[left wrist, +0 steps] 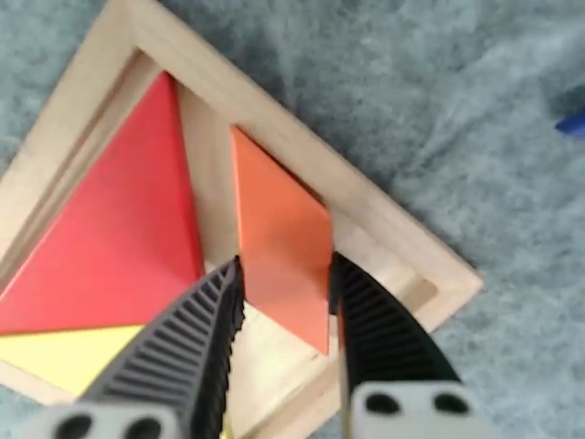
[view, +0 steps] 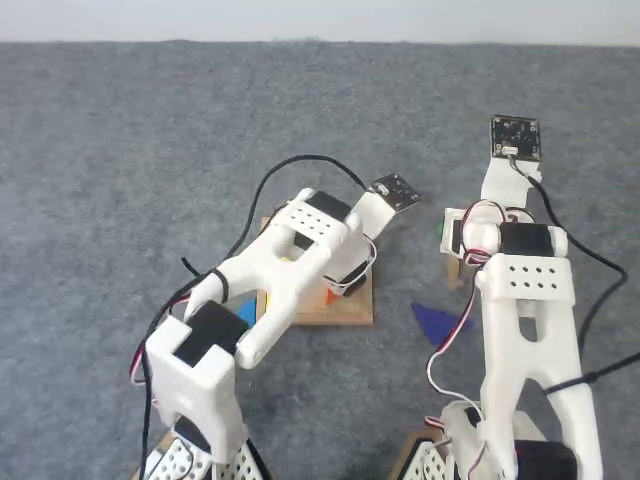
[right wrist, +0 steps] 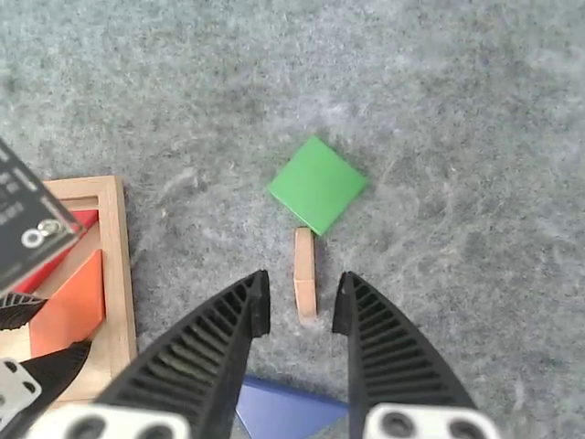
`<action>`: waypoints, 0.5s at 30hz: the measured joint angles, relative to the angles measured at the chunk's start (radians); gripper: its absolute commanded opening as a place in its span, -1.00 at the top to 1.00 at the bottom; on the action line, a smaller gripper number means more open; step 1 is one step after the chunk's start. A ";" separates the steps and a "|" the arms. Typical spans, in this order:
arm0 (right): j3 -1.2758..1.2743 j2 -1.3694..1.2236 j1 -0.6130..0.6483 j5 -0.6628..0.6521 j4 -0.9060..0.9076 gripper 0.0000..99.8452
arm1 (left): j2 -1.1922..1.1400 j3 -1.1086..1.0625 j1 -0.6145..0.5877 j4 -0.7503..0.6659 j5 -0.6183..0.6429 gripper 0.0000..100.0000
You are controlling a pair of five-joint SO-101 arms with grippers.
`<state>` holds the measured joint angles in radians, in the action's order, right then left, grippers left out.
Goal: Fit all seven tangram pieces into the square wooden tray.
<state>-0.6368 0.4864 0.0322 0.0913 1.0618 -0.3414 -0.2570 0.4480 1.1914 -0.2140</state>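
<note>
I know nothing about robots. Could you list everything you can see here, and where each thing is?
wooden tray: one, pale wood, on the carpet
red triangle: one, in the tray
yellow piece: one, in the tray, touching the red
orange parallelogram: one, in the tray
green square: one, on the carpet
dark blue triangle: one, on the carpet
lighter blue piece: one, at the tray's left edge
wooden block: one, pale, next to the green square
left gripper: gripping the orange parallelogram
right gripper: open, above the block

No readable text anywhere (pieces are plain).
</note>
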 measured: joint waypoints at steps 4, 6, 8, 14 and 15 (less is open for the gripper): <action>0.000 0.000 0.000 0.000 0.000 0.76 | 0.003 -0.002 0.000 -0.003 0.000 0.82; 0.000 0.000 0.000 0.000 0.000 0.76 | 0.003 -0.002 0.000 -0.003 0.002 0.84; 0.000 0.000 0.000 0.000 0.000 0.76 | 0.003 -0.002 0.000 -0.003 0.002 0.85; 0.000 0.000 0.000 0.000 0.000 0.76 | 0.003 -0.002 0.002 -0.005 0.048 0.86; 0.000 0.000 0.000 0.000 0.000 0.76 | 0.003 -0.002 0.002 -0.014 0.054 0.86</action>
<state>-0.6368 0.4864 0.0322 0.0913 1.0618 -0.3383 -0.2585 0.4496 1.1776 -0.1603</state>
